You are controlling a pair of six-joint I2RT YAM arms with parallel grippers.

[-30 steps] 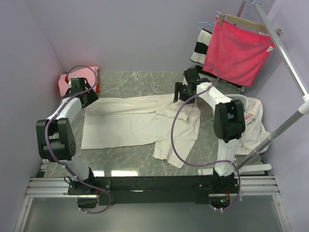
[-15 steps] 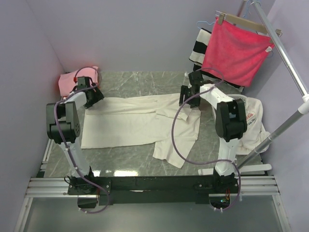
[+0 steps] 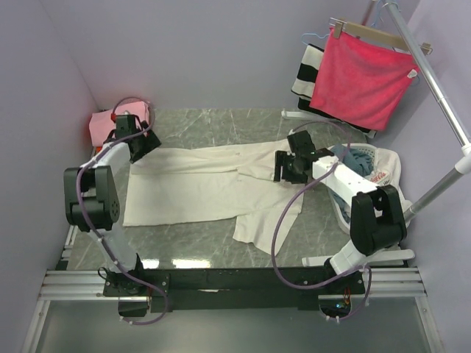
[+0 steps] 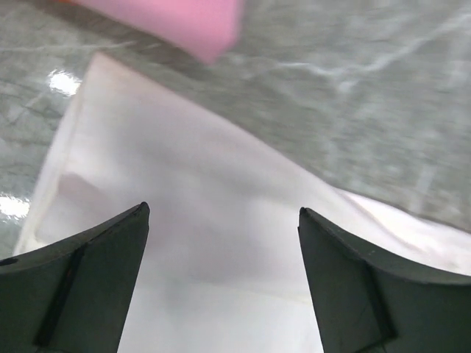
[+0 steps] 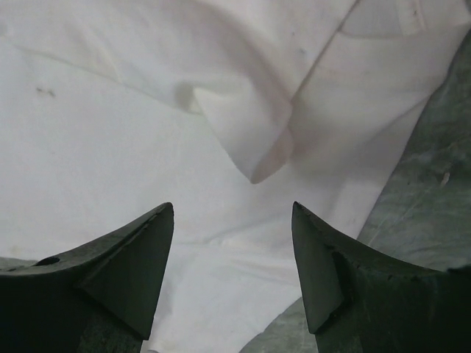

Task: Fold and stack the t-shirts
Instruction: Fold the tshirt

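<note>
A large cream t-shirt lies spread flat on the marble table, with its right part rumpled and a sleeve hanging toward the near edge. My left gripper is open, low over the shirt's far-left corner, with nothing between its fingers. Just beyond that corner sits a folded pink t-shirt, and a sliver of orange-red shows beside it. My right gripper hovers open above the rumpled right part, facing a small folded flap of cream cloth. Nothing is between its jaws.
A white laundry basket holding blue and white cloth stands at the right. Behind it a bright red cloth on a wooden hanger and a striped cloth hang from a metal rack. Purple walls close in on the left and back.
My right gripper has come from the shirt's far right edge nearer, over its rumpled part. The left arm's elbow rose and its gripper shifted slightly right onto the shirt's corner.
</note>
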